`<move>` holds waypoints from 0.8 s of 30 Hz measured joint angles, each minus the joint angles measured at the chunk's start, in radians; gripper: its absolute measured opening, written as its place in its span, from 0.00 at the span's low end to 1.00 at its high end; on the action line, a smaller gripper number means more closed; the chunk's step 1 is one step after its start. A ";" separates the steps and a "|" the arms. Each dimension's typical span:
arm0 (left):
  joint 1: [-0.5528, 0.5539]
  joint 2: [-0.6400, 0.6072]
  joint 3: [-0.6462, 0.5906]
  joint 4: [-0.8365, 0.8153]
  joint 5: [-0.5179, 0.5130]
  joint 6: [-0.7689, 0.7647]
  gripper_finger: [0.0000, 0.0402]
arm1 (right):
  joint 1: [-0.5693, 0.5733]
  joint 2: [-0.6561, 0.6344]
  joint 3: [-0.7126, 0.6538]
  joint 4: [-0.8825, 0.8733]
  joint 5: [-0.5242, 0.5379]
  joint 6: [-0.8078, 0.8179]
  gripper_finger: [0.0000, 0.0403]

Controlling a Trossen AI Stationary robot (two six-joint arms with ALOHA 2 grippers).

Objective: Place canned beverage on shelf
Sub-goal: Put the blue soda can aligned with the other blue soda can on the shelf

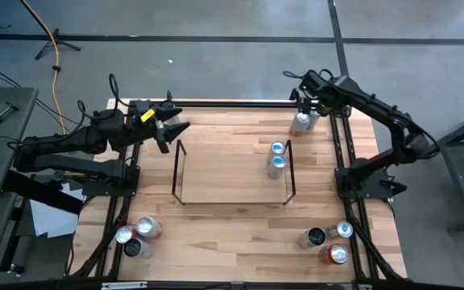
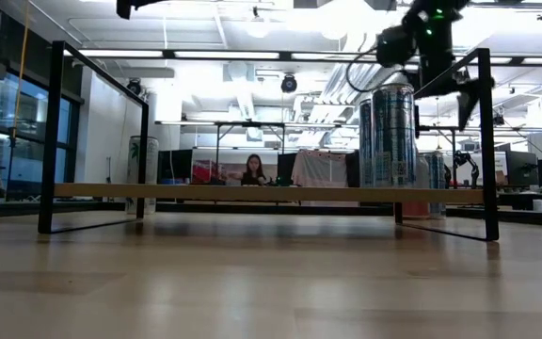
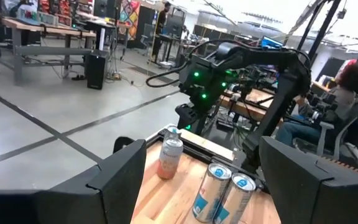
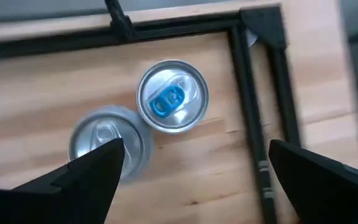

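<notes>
The shelf (image 1: 232, 173), a low light-wood board with black wire frames at both short ends, stands mid-table. Two silver cans (image 1: 277, 149) (image 1: 276, 166) stand upright on its right end. Two more cans, one with a blue tab (image 4: 173, 96) and one plain silver (image 4: 107, 146), stand side by side on the tabletop by the far right corner (image 1: 300, 122). My right gripper (image 1: 308, 109) hovers above them, open, slanting down, touching nothing. My left gripper (image 1: 174, 129) is open and level above the shelf's far left corner, with nothing between its fingers.
Black rails (image 4: 247, 93) run along the table's far and right edges close to the two cans. Several cans stand at the near left (image 1: 139, 234) and near right (image 1: 329, 240). The shelf's middle and left are bare board. A person sits in the room beyond (image 3: 347, 93).
</notes>
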 joint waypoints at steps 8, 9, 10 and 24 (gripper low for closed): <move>0.000 0.000 0.000 0.001 -0.015 0.001 0.68 | -0.041 -0.033 -0.082 0.164 0.031 0.052 0.96; 0.000 0.000 0.000 0.001 -0.015 0.002 0.68 | -0.044 -0.025 -0.083 0.180 0.036 0.061 0.96; 0.000 0.000 0.000 0.001 -0.015 0.002 0.68 | -0.048 -0.016 -0.083 0.195 0.037 0.074 0.96; 0.001 0.000 0.000 0.012 -0.078 0.030 0.68 | -0.089 0.113 -0.083 0.237 0.065 0.239 0.96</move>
